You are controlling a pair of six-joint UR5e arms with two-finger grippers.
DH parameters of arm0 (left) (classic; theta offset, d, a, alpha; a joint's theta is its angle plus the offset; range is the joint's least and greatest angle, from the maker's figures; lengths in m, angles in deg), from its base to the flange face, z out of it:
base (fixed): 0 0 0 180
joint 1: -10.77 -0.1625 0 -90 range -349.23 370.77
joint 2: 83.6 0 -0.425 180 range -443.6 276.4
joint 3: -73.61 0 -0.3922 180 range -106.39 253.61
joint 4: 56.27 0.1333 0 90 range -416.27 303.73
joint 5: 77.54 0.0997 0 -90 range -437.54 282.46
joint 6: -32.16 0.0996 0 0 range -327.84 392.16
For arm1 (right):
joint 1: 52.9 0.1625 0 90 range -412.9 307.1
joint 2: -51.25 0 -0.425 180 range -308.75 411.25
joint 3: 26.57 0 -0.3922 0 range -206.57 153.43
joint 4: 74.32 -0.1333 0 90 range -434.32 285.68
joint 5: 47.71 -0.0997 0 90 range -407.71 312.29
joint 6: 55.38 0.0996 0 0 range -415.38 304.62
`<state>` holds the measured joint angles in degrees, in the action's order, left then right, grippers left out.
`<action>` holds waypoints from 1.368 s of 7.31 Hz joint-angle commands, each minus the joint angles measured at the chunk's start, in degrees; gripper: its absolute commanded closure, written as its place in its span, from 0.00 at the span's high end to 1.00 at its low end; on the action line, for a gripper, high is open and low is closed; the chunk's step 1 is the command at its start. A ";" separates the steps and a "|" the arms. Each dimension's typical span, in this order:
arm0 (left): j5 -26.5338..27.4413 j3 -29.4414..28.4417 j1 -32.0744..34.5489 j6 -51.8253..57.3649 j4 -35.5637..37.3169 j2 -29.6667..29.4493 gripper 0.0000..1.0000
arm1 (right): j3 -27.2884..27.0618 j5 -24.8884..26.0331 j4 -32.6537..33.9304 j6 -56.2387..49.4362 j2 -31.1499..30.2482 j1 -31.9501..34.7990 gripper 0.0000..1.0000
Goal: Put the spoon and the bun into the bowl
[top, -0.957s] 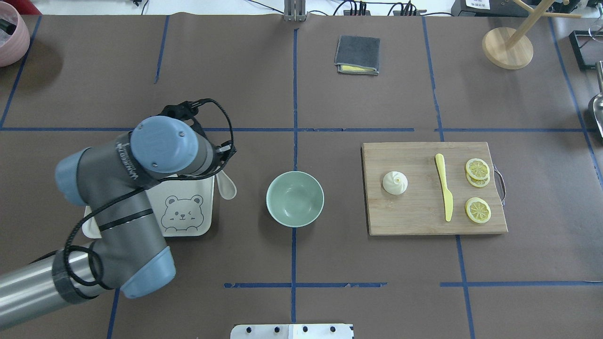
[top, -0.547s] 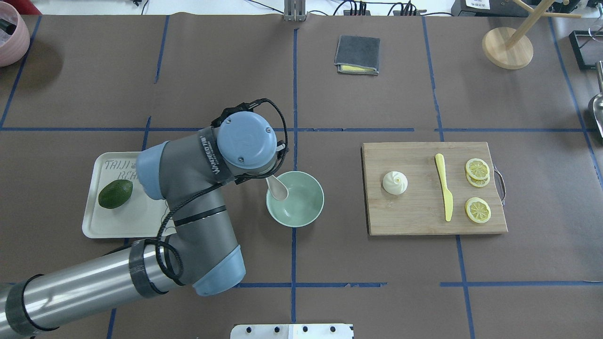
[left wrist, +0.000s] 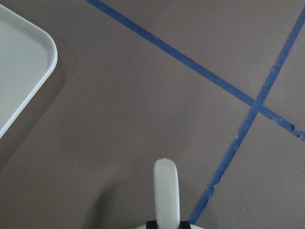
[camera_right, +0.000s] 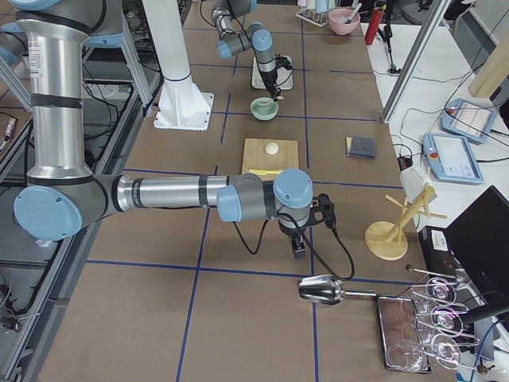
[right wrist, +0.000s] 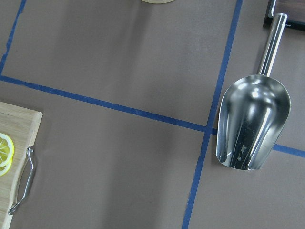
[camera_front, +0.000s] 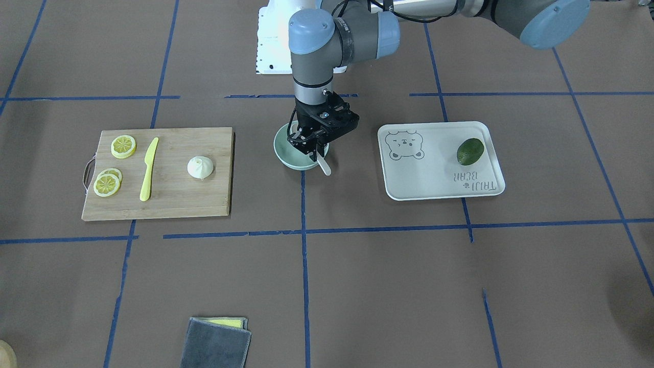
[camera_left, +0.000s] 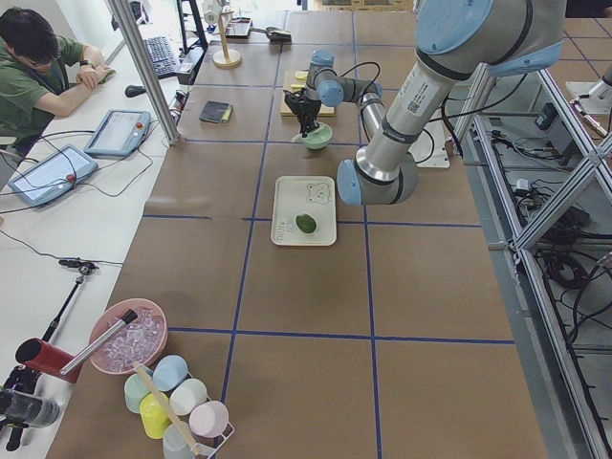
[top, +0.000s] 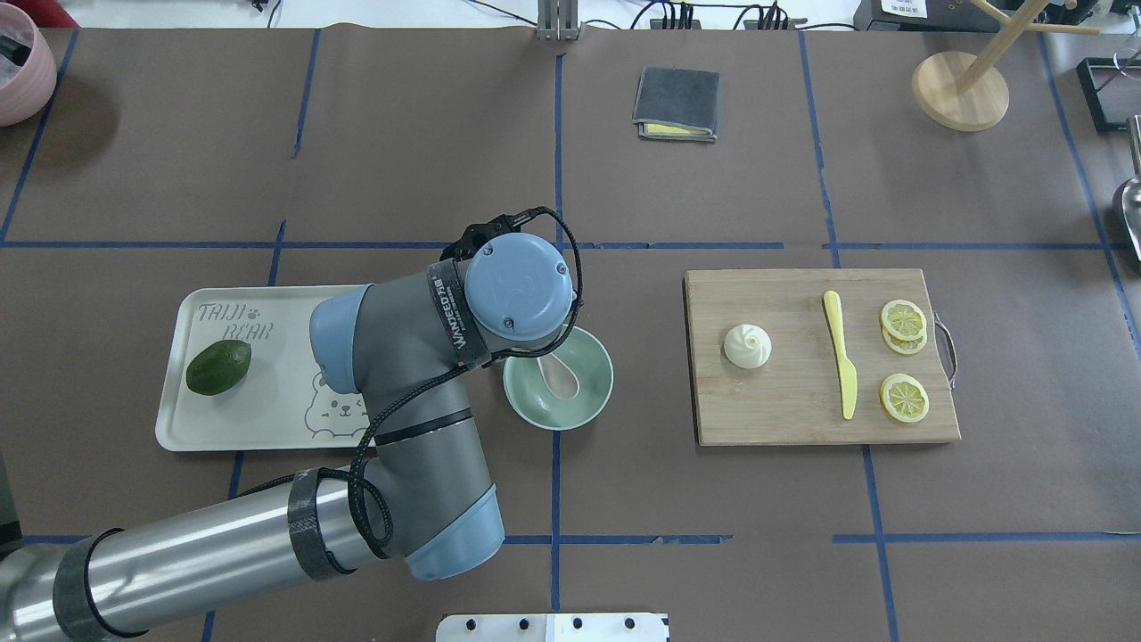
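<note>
My left gripper (camera_front: 318, 148) is shut on the off-white spoon (top: 562, 378) and holds it over the pale green bowl (top: 595, 392). The scoop hangs low inside the bowl. The handle (camera_front: 324, 165) sticks out past the bowl's rim (camera_front: 289, 158), and it also shows in the left wrist view (left wrist: 166, 190). The white pleated bun (top: 747, 346) lies on the wooden cutting board (top: 784, 419), to the right of the bowl. My right gripper (camera_right: 299, 239) hangs over the table's far right; I cannot tell whether it is open or shut.
A white tray (top: 267, 428) with a dark green avocado (top: 218, 366) lies left of the bowl. A yellow knife (top: 841, 352) and lemon slices (top: 904, 397) share the board. A grey cloth (top: 676, 102), a wooden stand (top: 960, 89) and a metal scoop (right wrist: 251, 121) are farther off.
My left arm has swung right from the tray to the bowl, carrying the spoon. The scoop went from the bowl's left rim to its middle.
</note>
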<state>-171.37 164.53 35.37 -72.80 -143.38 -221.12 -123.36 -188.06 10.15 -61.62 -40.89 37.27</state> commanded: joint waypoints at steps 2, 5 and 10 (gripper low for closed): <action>-0.30 6.85 -0.09 11.47 -1.04 5.30 1.00 | -0.58 -0.01 0.00 0.09 0.03 0.00 1.00; -4.14 18.06 7.51 40.45 -1.49 12.97 1.00 | -1.03 -0.97 -0.35 2.27 1.60 -0.70 1.00; -31.55 14.67 44.33 93.39 -1.31 30.35 1.00 | -11.28 4.00 0.00 30.17 10.74 -16.91 1.00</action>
<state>-196.68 182.57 71.23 11.09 -144.98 -194.68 -131.43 -187.12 10.14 -40.25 -32.21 25.77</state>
